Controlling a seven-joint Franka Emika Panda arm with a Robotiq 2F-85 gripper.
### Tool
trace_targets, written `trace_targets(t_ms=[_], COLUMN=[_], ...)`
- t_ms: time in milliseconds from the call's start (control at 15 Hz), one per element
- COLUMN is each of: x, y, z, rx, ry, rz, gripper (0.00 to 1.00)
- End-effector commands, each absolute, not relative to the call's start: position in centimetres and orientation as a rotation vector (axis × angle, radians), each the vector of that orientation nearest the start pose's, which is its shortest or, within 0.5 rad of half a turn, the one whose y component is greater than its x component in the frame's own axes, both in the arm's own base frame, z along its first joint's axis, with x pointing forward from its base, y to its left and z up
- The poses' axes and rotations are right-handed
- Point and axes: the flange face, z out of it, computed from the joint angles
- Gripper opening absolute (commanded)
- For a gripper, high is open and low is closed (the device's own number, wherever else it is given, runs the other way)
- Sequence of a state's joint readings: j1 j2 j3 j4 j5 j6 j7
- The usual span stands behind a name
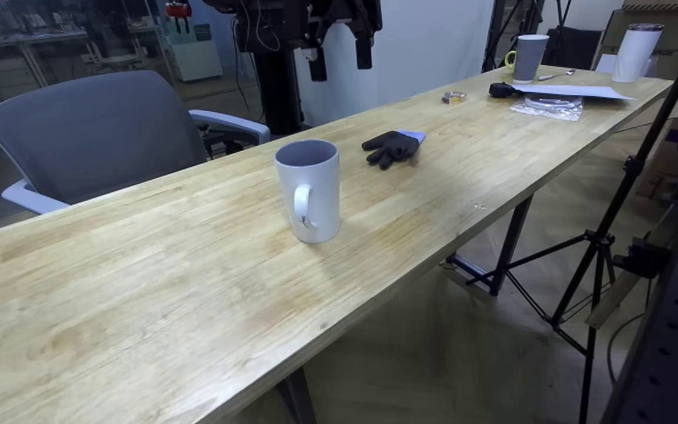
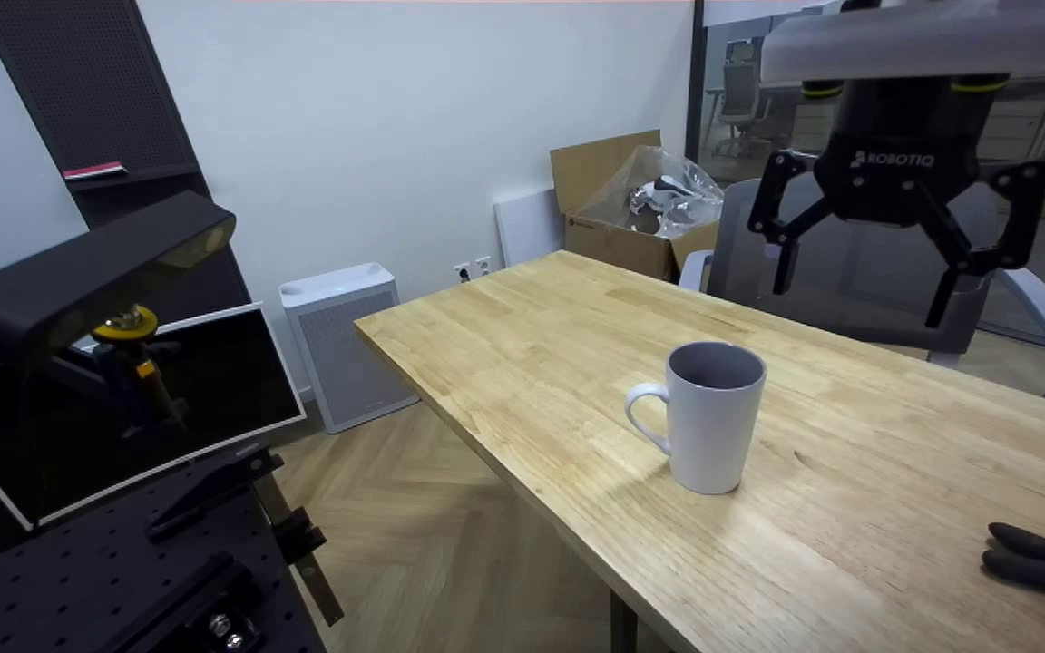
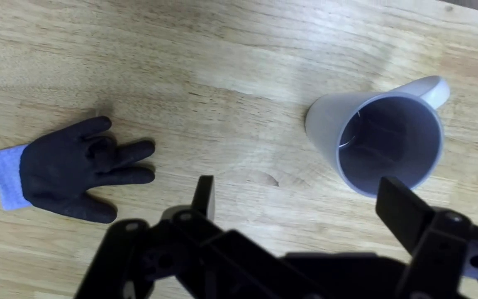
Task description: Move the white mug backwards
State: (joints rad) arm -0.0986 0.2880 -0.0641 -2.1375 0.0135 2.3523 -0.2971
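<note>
In the wrist view we start at the left with a black-coated work glove, its lavender cuff leftmost, lying on the pale wooden tabletop. To its right, along the bottom, the two fingers of the Robotiq gripper stand wide apart. Farther right we find the white mug, upright on the wood, its handle toward the upper right. The tip of the rightmost finger covers a little of its rim from this angle, so most of the mug shows beyond that fingertip.

In an exterior view, again from the left, we pass a grey office chair at the tabletop's far side, then the mug, handle toward us. The gripper hangs higher, behind the mug and slightly to its right, well apart from it. Next come the glove, a grey cup, white paper just beside a clear plastic bag, a black tripod and a white tumbler.

In an exterior view we go from a black bar-shaped camera and a white-framed screen past a white floor-standing appliance and a cardboard box to the mug, its handle pointing left. The gripper hangs above and to its right, on the chair's side, fingers spread apart. At the right edge we see part of the glove.
</note>
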Motion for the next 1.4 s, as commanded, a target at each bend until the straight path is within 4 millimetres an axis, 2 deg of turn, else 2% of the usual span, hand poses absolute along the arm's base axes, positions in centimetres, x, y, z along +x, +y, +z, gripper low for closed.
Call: trace_targets(t_ms=[0, 600, 1333], x=[55.6, 55.2, 54.8], y=[-9.3, -8.9, -4.9], z=[25.8, 23.6, 22.4], rx=[-3.139, -3.149, -3.137], ry=[-0.235, -0.351, -0.45], rz=[0.125, 0.168, 0.069], gripper=[1.0, 1.0, 1.0])
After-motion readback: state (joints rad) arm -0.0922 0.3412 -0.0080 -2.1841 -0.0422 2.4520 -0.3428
